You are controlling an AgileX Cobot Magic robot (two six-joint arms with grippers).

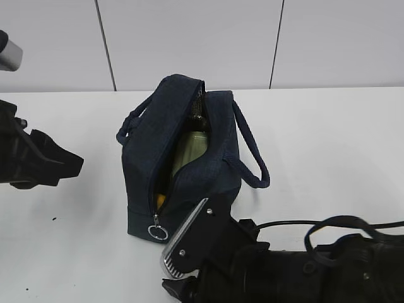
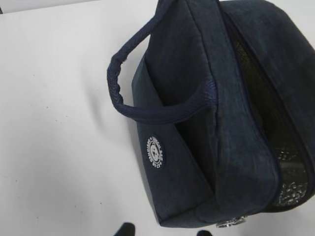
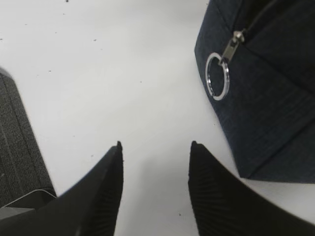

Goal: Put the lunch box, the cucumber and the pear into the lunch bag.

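Note:
The navy lunch bag stands mid-table with its top zipper open. Through the opening I see the pale sage-green lid of the lunch box and a bit of the yellow pear at the near end. I cannot clearly make out the cucumber; a dark shape sits at the far end of the opening. My left gripper is open and empty left of the bag; only its fingertips show. My right gripper is open and empty over bare table, just in front of the ring pull.
The bag's two loop handles hang out to either side. The right arm and its cable fill the near right corner. A white wall stands behind the white table.

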